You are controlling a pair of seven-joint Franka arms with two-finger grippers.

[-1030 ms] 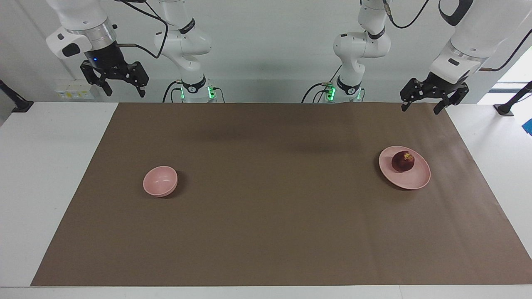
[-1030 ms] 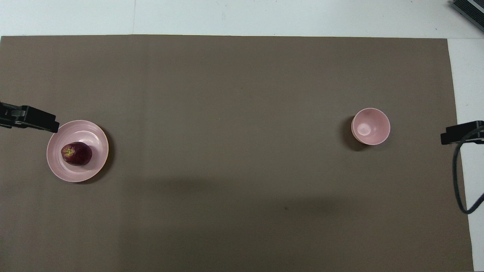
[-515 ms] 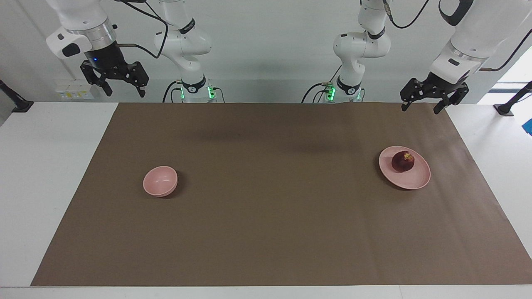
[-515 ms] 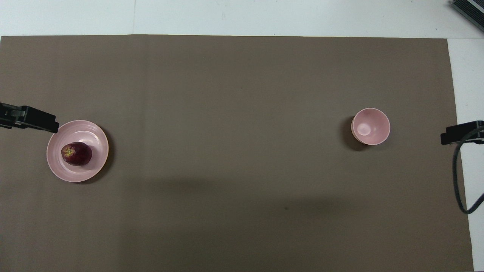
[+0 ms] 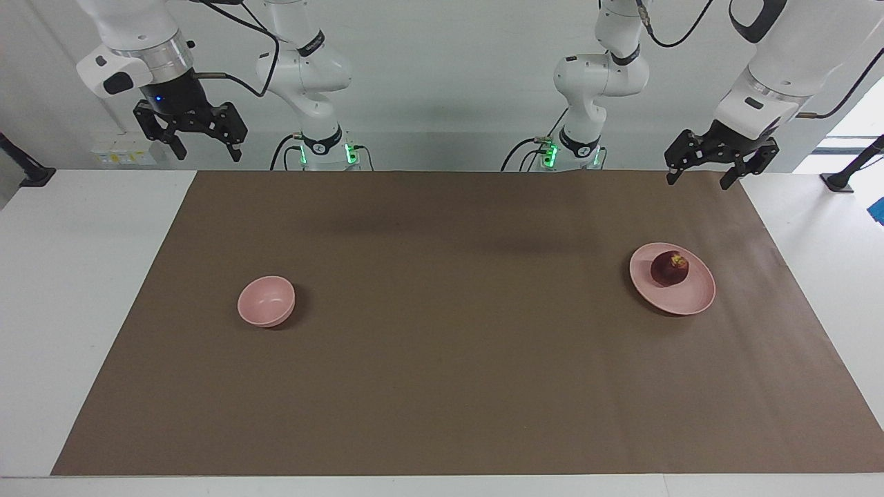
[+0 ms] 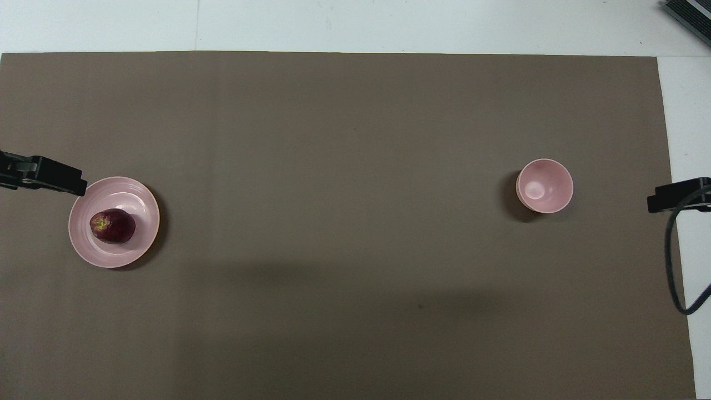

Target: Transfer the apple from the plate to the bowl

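Waiting with both claws, left (image 5: 703,174) and right (image 5: 205,148), raised, spread and empty, we next needed the left lowered onto the apple (image 5: 669,268) on the plate (image 5: 694,301).

White table (image 5: 83,290), most of its top covered by a brown mat (image 5: 442,359) with faint fold lines. Plain pale wall (image 5: 442,83) along the robots' end. Small yellowish label panel (image 5: 124,153) low on the wall at the right arm's end. Bright window opening (image 5: 853,128) at the left arm's end. Dark clamp feet (image 5: 31,176) on both table ends. Soft, even light; two blurred shadows on the mat.
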